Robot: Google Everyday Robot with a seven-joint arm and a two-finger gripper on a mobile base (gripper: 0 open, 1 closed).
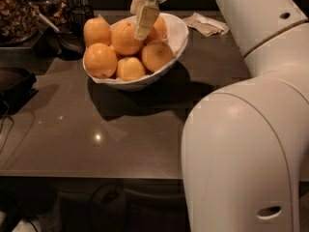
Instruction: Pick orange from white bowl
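Upper centre of frame: pincer hangs over the white bowl, its pale lower end lying across the right shoulder of the orange, the paler, yellow-orange fruit at the middle of the heap. Cannot tell whether the pincer is open or closed, nor whether it has hold of anything. Orange sits in the bowl among its neighbours, not lifted. Judged step: approach and alignment for the grasp, pick not yet made. Next move likely calls for centring over the fruit's widest girth, coming down without shoving the deeper-orange fruits beside it, then closing firmly. Materials: rind matt, shape round, probably apt to roll out of a shallow pinch. Bowl glossy white ceramic, oval, rim slanted and uneven, hard and slick. Six fruits packed touching, so little room alongside. Tabletop smooth grey-brown, faintly reflective. Crumpled paper upper right, apart from the bowl. Robot's arm, smooth white shell, fills the lower right.
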